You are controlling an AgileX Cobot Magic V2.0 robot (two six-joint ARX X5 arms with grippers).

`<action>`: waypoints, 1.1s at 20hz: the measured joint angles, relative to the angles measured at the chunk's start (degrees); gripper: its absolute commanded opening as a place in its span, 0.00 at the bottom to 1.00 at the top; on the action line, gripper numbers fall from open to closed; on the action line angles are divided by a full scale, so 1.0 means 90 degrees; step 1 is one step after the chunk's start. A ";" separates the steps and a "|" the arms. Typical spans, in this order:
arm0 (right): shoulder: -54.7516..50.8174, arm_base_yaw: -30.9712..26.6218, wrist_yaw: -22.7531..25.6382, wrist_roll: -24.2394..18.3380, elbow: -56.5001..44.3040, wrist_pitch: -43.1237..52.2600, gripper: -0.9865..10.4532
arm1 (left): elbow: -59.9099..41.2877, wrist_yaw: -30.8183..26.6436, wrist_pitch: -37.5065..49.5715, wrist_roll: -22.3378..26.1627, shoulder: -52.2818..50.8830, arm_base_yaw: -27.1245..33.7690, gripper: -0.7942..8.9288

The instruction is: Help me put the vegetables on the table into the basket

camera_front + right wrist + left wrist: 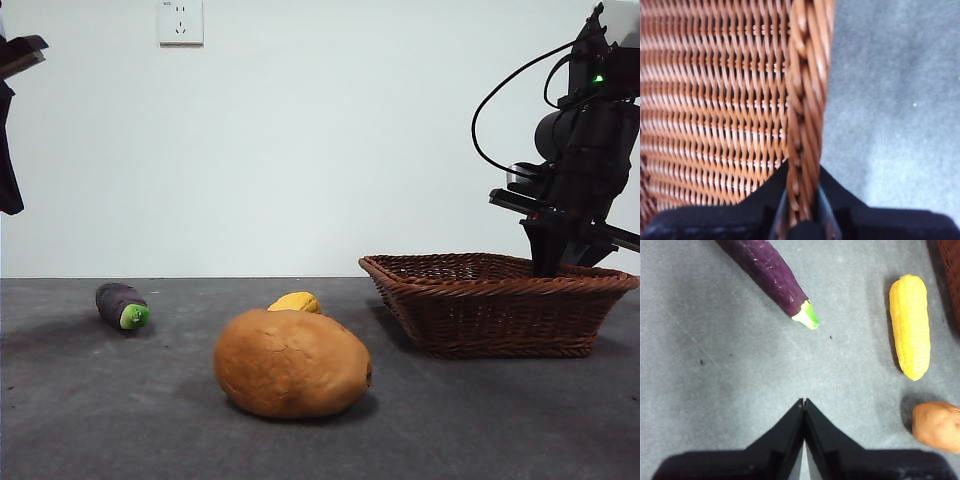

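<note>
A brown potato [292, 363] lies at the table's front middle, with a yellow lumpy piece [295, 302] just behind it. The purple eggplant [121, 305] with its green cap rests at the left. The wicker basket [500, 315] stands at the right. My right gripper [802, 172] is shut on the basket's braided rim [807, 75]; in the front view the right gripper [548, 262] reaches down at the basket's far right side. My left gripper [804, 402] hangs shut and empty above the table, clear of the eggplant [767, 272], the yellow piece [910, 327] and the potato [937, 426].
The left arm shows as a black tip [20, 55] at the top left corner of the front view. A white wall with a socket [180, 22] rises behind the dark grey table [120, 410]. The right arm's cables [500, 100] loop above the basket.
</note>
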 measured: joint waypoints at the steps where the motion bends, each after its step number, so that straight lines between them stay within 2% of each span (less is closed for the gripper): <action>1: 0.0000 0.0000 -0.0017 0.0000 0.0073 -0.0124 0.07 | 0.0007 0.0000 -0.0002 0.0000 0.0002 -0.0066 0.08; 4: -0.0097 0.0015 0.0019 0.0005 0.0328 -0.0415 0.07 | 0.0597 -0.0005 -0.0129 -0.0005 0.0233 -0.0471 0.08; 7: -0.0661 0.0005 0.0182 0.0000 0.0379 -0.0695 0.07 | 0.1698 -0.0175 -0.0850 -0.0068 0.0959 -0.0986 0.08; 8: -0.0877 0.0002 0.0221 -0.0010 0.0389 -0.0784 0.07 | 0.2069 -0.0299 -0.1141 -0.0070 0.1297 -0.1168 0.13; 10: -0.1241 -0.0046 0.0330 -0.0070 0.0403 -0.1064 0.07 | 0.2742 -0.0381 -0.1588 -0.0075 0.1955 -0.1545 0.47; 11: -0.1394 -0.0073 0.0381 -0.0090 0.0403 -0.1212 0.07 | 0.3053 -0.0391 -0.1656 -0.0075 0.2268 -0.1741 0.54; 15: -0.1977 -0.0083 0.0850 -0.0168 0.0403 -0.1637 0.07 | 0.3915 -0.0517 -0.1518 -0.0073 0.3381 -0.2453 0.61; 19: -0.2501 -0.0083 0.0891 -0.0282 0.0403 -0.1909 0.07 | 0.4466 -0.0920 -0.1520 -0.0058 0.4291 -0.2880 0.61; 21: -0.2696 -0.0083 0.0894 -0.0287 0.0403 -0.1921 0.07 | 0.4673 -0.1015 -0.1491 -0.0073 0.4646 -0.2994 0.71; 22: -0.2766 -0.0083 0.0894 -0.0287 0.0403 -0.1923 0.07 | 0.4704 -0.1010 -0.1455 -0.0073 0.4758 -0.3021 0.71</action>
